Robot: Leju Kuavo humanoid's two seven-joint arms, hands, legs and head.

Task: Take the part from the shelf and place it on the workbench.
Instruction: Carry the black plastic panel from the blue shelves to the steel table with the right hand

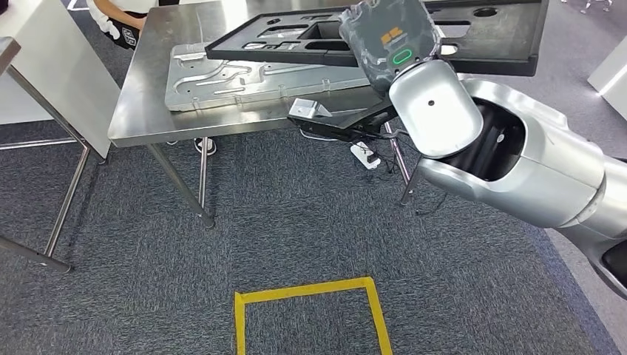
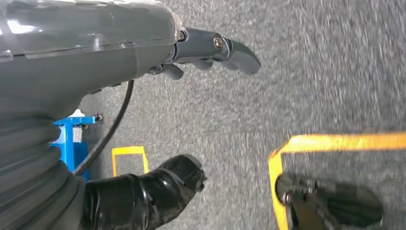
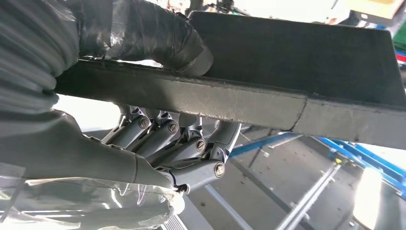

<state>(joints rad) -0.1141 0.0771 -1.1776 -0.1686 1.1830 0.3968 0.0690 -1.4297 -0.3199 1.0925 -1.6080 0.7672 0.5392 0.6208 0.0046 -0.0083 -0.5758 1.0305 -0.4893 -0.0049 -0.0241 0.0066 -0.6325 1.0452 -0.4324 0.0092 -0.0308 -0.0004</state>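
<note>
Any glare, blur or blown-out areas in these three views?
Head view: sharp; only mild glare on the far end of the steel workbench. Left wrist view: carpet streaked with blur toward the right; left hand fairly crisp. Right wrist view: background blown out white behind the black part; right hand backlit but in focus.

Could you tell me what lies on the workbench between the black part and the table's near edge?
In the head view, a flat silver metal plate lies on the workbench there, partly under the black part held by the right robot hand.

Black part far end cut off; right hand covers middle.
</note>
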